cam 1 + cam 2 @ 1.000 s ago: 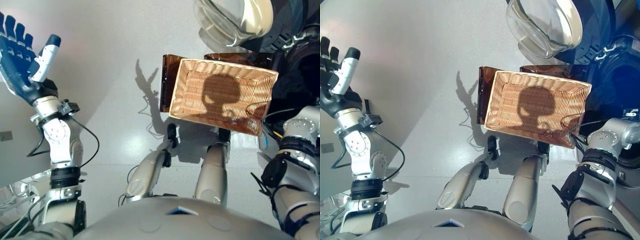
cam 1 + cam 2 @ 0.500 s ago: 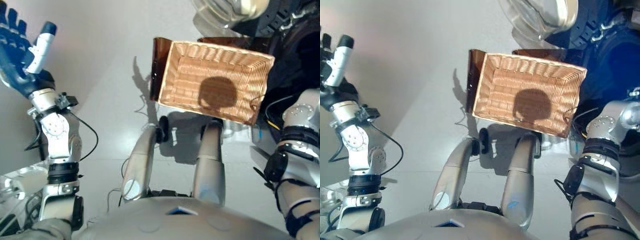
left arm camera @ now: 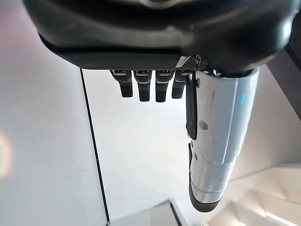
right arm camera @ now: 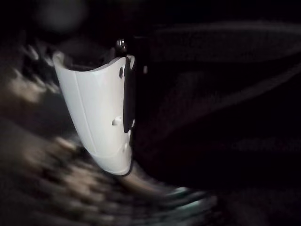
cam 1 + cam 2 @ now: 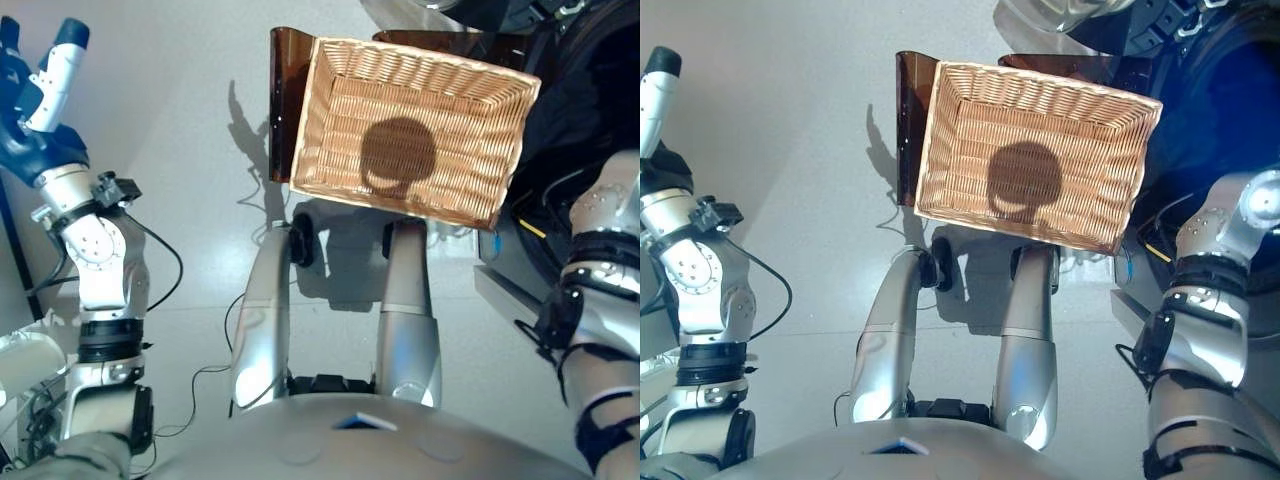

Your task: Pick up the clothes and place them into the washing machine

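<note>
Since the frames a second earlier the whole scene had slid toward 12 o'clock in both eye views, so the head camera had tilted; the basket had not shifted against the floor.

Left eye view: rectangular woven wicker basket (image 5: 410, 130) sat at 12 o'clock, nothing in it apart from a round shadow, resting on a dark brown translucent stand (image 5: 281, 100) whose panel showed at the basket's 9 o'clock edge. Pale grey glossy floor (image 5: 180, 130) lay all around. Left hand (image 5: 35, 90) was raised at 10 o'clock, white-covered thumb up, well apart from the basket. The dark opening of the washing machine (image 5: 590, 110) lay at 2 o'clock, with the right arm reaching into it; the right hand was not visible here.

Right eye view: same layout; no clothes visible in the basket or on the floor.

Left wrist view: left hand's fingers (image 3: 146, 87) were straight, thumb extended, holding nothing.

Right wrist view: right hand (image 4: 101, 122) showed only its white thumb cover against darkness; a blurred patterned mass beside it, possibly cloth. Whether its fingers were closed could not be told.
</note>
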Controlling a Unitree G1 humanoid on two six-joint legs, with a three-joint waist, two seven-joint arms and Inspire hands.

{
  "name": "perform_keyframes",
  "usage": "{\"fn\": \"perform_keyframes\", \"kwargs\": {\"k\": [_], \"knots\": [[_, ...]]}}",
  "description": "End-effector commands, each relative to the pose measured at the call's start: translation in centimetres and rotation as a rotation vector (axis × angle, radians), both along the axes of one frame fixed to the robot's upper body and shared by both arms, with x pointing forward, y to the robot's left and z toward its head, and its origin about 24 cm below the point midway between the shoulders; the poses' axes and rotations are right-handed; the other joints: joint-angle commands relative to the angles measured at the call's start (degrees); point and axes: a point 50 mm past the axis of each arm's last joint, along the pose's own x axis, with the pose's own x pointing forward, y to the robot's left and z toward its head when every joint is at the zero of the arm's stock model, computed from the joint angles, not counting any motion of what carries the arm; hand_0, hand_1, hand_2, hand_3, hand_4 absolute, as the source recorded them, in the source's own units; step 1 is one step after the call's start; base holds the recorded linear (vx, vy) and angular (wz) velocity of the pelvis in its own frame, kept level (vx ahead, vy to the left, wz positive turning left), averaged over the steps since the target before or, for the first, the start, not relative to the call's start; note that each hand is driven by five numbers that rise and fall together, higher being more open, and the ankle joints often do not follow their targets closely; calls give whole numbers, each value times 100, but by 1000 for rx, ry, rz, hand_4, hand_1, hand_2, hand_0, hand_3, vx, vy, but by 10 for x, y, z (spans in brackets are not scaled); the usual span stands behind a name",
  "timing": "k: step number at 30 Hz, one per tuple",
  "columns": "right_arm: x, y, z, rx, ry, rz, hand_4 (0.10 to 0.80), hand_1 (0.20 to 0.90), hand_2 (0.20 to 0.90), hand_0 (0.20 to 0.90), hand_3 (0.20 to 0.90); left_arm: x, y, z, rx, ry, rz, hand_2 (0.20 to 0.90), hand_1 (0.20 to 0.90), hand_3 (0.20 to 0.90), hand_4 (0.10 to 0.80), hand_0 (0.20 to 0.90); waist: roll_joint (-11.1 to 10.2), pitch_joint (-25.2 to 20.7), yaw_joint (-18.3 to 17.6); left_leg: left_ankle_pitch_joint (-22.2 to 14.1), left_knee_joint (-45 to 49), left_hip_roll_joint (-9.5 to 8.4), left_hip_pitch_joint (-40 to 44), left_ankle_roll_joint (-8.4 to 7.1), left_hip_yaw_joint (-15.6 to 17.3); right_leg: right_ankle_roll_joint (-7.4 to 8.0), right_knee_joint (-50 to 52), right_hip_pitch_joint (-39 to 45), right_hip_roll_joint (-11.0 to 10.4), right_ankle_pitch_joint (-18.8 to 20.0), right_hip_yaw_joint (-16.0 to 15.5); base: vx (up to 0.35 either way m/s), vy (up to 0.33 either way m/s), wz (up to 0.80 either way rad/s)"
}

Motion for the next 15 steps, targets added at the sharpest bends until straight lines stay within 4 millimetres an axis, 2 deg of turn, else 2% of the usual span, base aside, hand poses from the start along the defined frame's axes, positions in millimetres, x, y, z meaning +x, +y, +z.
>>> {"fn": "perform_keyframes", "kwargs": {"k": [1,2,3,6,8,9,10,11,12,15], "knots": [[-78,-59,70,-147,63,-307,300,200,200,200,200,-9,6,14,44,-94,39,900,900,900,800,900,267,-833,-16,-457,-246,-97,377,-130,21,-907,-700,219,446,-56,-906,-4,-6,-13],[-79,-58,76,-134,53,-356,300,200,200,200,200,-11,6,15,38,-103,34,900,900,900,800,900,289,-810,-13,-428,-320,-88,380,-108,8,-910,-792,229,457,-21,-905,-13,-13,-9],[-72,-55,73,-113,54,-335,300,200,200,200,200,-11,6,12,30,-93,34,900,900,900,800,900,314,-773,6,-405,-346,-102,360,-91,-14,-916,-838,228,469,5,-902,-17,-31,-6],[-59,-43,86,-125,-59,-298,300,200,200,200,200,-11,8,15,30,-103,36,900,900,900,800,900,353,-710,-8,-260,-588,-161,379,-117,-39,-912,-1047,275,425,61,-916,11,3,1],[-52,-33,98,-141,-205,-266,300,200,200,200,200,-12,9,18,24,-122,34,900,900,900,800,900,387,-731,-28,-149,-884,-192,478,-137,-48,-888,-1164,350,343,51,-897,38,62,14],[-39,-16,112,-186,-348,-167,300,200,200,200,200,-10,10,20,13,-140,46,900,900,900,800,900,443,-724,-31,109,-1165,-254,546,-142,6,-889,-1282,384,274,216,-830,85,90,20],[-38,-16,111,-185,-351,-165,300,200,200,200,200,-10,11,20,14,-141,49,900,900,900,800,900,429,-752,-29,25,-1201,-280,621,-148,-17,-884,-1275,440,265,111,-820,83,117,23],[-37,-11,114,-192,-383,-157,300,200,200,200,200,-9,11,22,1,-155,51,900,900,900,800,900,436,-758,-33,65,-1317,-329,676,-142,7,-882,-1334,474,235,151,-771,48,95,18],[-30,0,121,-238,-434,-95,300,200,200,200,200,-8,13,24,1,-163,63,900,900,900,800,900,455,-733,-29,241,-1480,-363,674,-115,66,-882,-1450,437,203,352,-716,-24,128,13],[-27,2,124,-234,-474,-65,300,200,200,200,200,-7,12,31,8,-202,64,900,900,900,800,900,485,-767,46,357,-1767,-465,757,-79,99,-871,-1666,477,111,443,-640,16,77,0]]}}
